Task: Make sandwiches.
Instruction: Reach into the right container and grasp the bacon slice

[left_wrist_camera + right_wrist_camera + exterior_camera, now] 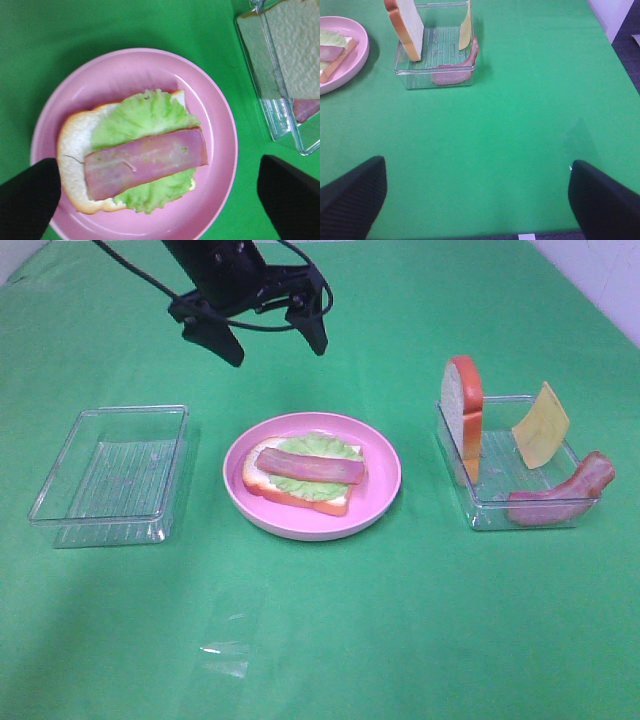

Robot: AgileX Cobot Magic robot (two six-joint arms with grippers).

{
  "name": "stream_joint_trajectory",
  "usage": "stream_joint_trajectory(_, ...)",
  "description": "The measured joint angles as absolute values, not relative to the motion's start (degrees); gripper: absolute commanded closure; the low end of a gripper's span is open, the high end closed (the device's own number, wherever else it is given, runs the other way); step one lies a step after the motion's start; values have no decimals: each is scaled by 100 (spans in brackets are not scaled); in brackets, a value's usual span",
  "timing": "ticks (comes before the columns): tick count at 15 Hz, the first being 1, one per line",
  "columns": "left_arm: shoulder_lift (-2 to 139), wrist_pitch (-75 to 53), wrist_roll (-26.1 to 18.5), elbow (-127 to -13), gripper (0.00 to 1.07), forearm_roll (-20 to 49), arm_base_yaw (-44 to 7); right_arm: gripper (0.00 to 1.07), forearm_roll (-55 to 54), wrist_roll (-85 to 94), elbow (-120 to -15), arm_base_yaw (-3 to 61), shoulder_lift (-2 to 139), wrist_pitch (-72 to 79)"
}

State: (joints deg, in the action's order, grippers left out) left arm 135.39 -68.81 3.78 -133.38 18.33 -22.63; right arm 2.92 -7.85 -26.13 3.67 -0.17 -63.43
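A part-built sandwich (303,473) lies on the pink plate (385,485): one bread slice, a green lettuce leaf (145,115) and a bacon strip (145,161) on top. My left gripper (268,337) hangs open and empty above and behind the plate. In the right clear tray (480,505) stand a bread slice (463,410), a yellow cheese square (541,424) and a bacon strip (565,492). My right gripper (475,192) is open and empty over bare cloth, well short of that tray (402,70); it is out of the high view.
An empty clear tray (112,472) sits left of the plate. A green cloth (400,620) covers the table. A scrap of clear film (225,655) lies near the front. The table's right edge (615,50) shows in the right wrist view.
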Motion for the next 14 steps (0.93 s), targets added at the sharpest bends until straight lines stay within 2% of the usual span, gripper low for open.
stream_joint_trajectory(1,13275,-6921,550,-13442,6,1444,-2212,11,286,-785,-2613,367,-17,-6343)
stream_joint_trajectory(5,12502,-6933,590,-13023,6,1249,-1948,11,275,-785,-2613,367,-17,-6343)
stream_joint_trajectory(9,11230,-6933,579,-11196,6,418,-1702,11,269,-785,-2613,367,-17,-6343)
stream_joint_trajectory(12,10067,-6961,716,-9500,6,-602,-1673,11,269,-785,-2613,367,-17,-6343)
stream_joint_trajectory(13,9368,-6984,808,-8589,6,-751,-1392,11,269,-785,-2613,367,-17,-6343)
stream_joint_trajectory(14,9036,-6984,819,-8159,6,-773,-1112,11,269,-785,-2613,367,-17,-6343)
